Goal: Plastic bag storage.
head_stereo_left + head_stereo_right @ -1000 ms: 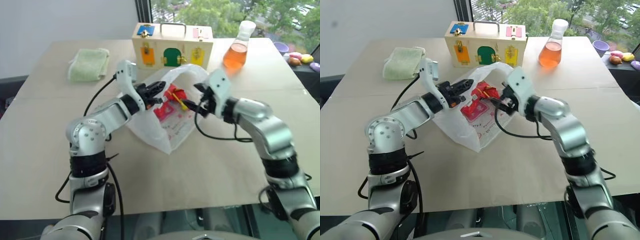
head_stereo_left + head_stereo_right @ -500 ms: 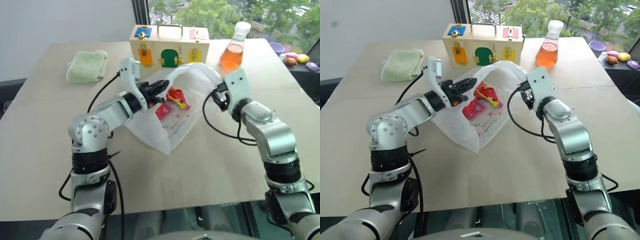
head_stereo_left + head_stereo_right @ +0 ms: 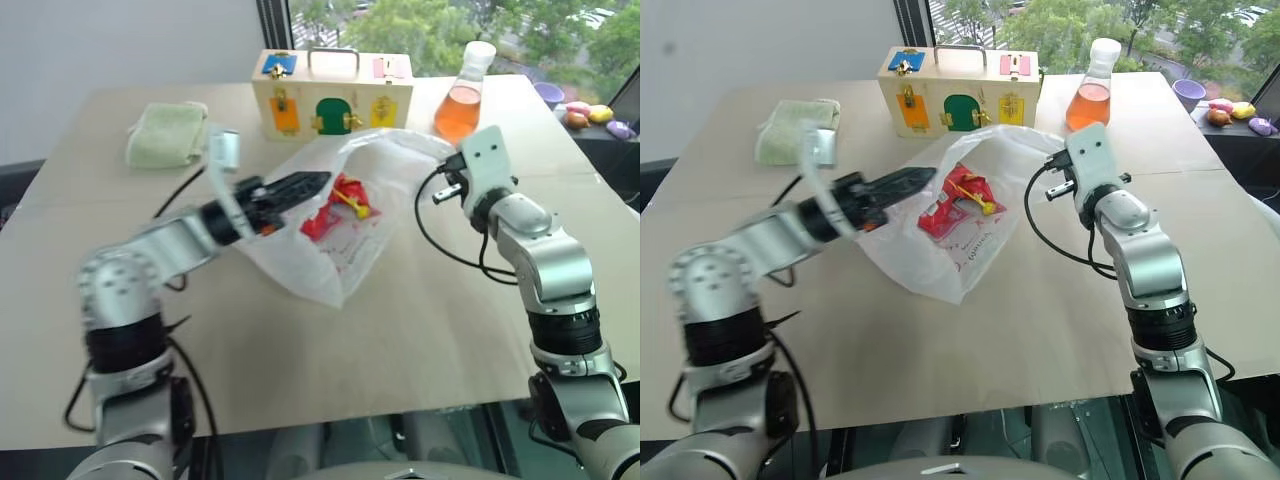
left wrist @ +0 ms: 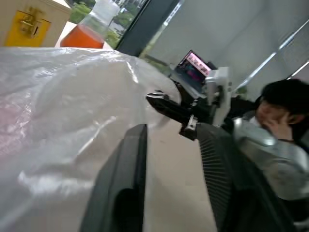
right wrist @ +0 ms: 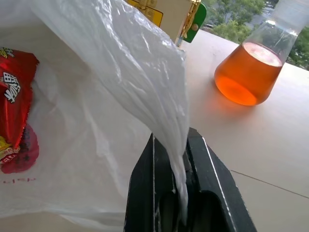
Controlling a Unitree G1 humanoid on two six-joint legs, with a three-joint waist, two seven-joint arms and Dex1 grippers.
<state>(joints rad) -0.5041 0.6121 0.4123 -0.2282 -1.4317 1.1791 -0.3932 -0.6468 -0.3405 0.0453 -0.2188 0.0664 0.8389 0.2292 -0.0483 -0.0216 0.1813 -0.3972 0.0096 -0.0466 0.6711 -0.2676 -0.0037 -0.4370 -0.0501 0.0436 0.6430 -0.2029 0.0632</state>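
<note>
Head views: the bag (image 3: 330,235) lies mid-table (image 3: 420,340), open, a red packet (image 3: 958,200) inside. We judge storage barely begun; gathering and stowing remain. Its long axis runs from the near closed end to the mouth facing the far box (image 3: 330,90).

Left wrist view: our left gripper (image 4: 171,159) stands spread beside the bag, holding nothing.

Right wrist view: our right gripper (image 5: 179,181) pinches the bag's edge, lifting it.

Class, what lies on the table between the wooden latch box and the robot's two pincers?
The head views show the plastic bag, its raised rim in front of the wooden latch box.
</note>
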